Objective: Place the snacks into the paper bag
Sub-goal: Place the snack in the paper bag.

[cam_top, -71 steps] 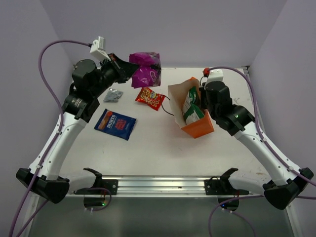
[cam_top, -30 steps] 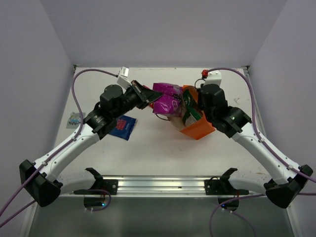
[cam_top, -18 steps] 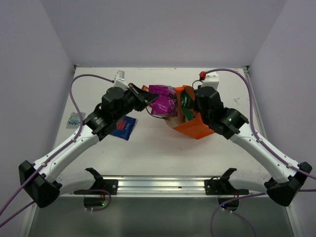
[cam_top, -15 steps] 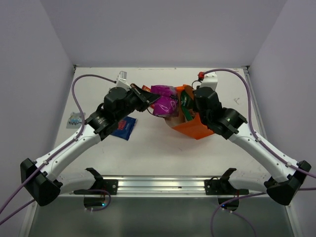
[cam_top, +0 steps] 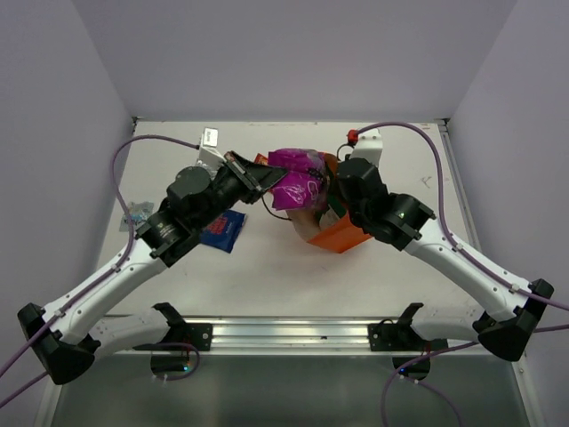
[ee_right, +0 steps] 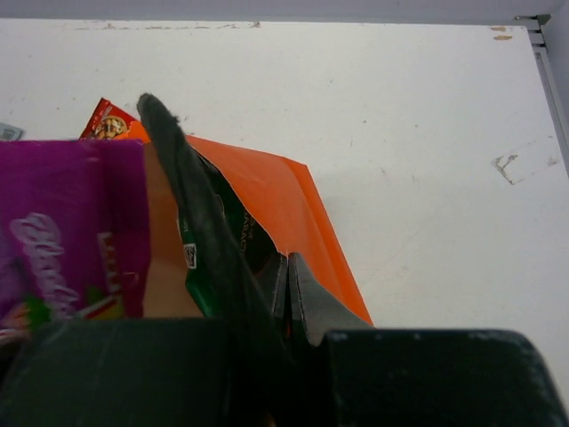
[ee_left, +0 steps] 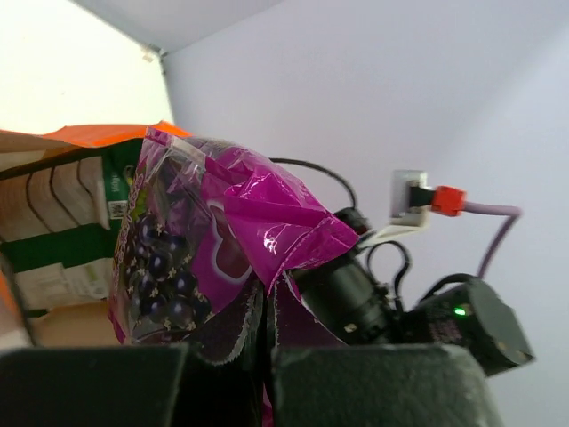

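Observation:
My left gripper (cam_top: 267,181) is shut on the magenta-purple packet (cam_top: 300,181) and holds it at the mouth of the orange paper bag (cam_top: 336,237); the packet also shows in the left wrist view (ee_left: 204,240) and the right wrist view (ee_right: 67,227). My right gripper (cam_top: 335,197) is shut on the bag's rim (ee_right: 293,222) and holds it open. The green-and-white packet (ee_right: 200,258) sits inside the bag. The dark blue packet (cam_top: 222,229) lies on the table under my left arm. The silver-grey packet (cam_top: 137,213) lies at the far left. A corner of the red packet (ee_right: 107,120) shows behind the bag.
The white table (cam_top: 284,276) has walls on the left, back and right. A metal rail (cam_top: 284,334) runs along the near edge. Purple cables (cam_top: 418,133) loop over both arms.
My left gripper has carried the magenta-purple packet from the back left over to the bag's mouth. My right gripper has tilted the bag toward the left.

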Robot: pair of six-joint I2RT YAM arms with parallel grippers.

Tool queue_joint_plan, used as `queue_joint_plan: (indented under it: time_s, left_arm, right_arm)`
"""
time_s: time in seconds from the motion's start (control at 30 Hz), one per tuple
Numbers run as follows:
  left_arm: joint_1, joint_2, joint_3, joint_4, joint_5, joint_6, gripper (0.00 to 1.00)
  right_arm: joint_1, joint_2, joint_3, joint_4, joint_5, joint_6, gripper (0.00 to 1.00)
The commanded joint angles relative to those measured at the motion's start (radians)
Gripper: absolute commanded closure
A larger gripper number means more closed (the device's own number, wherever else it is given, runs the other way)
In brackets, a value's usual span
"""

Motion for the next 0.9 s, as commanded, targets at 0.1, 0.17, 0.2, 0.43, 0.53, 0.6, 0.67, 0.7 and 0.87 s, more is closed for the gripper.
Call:
queue_joint_plan:
  time_s: [0.1, 0.17, 0.2, 0.43, 0.53, 0.6, 0.67, 0.7, 0.87]
  left_arm:
    - [0.003, -0.136, -0.027, 0.312, -0.09, -0.032, 1.0]
    - [0.009, -0.12, -0.051, 0.358, -0.039, -0.077, 1.0]
    - [0.015, -0.11, -0.059, 0.378, -0.009, -0.094, 1.0]
    - [0.063, -0.074, -0.131, 0.386, 0.067, -0.147, 1.0]
    - [0.061, -0.074, -0.155, 0.373, 0.056, -0.16, 1.0]
    - [0.059, -0.072, -0.163, 0.373, 0.059, -0.16, 1.0]
    - [0.059, -0.067, -0.16, 0.36, 0.058, -0.151, 1.0]
    - [0.059, -0.067, -0.157, 0.343, 0.053, -0.146, 1.0]
    - [0.059, -0.041, -0.183, 0.306, 0.011, -0.164, 1.0]
  right_arm:
    - [0.041, 0.013, 0.091, 0.043, 0.142, 0.013, 1.0]
    - [0.045, 0.02, 0.102, 0.035, 0.142, 0.014, 1.0]
    - [0.047, 0.021, 0.107, 0.031, 0.144, 0.014, 1.0]
    - [0.048, 0.01, 0.098, 0.004, 0.167, 0.019, 1.0]
    - [0.048, 0.015, 0.09, -0.005, 0.174, 0.029, 1.0]
    - [0.048, 0.021, 0.082, -0.011, 0.177, 0.039, 1.0]
    - [0.048, 0.026, 0.076, -0.009, 0.176, 0.045, 1.0]
    - [0.048, 0.027, 0.075, -0.009, 0.173, 0.052, 1.0]
    - [0.047, 0.024, 0.061, 0.004, 0.154, 0.057, 1.0]
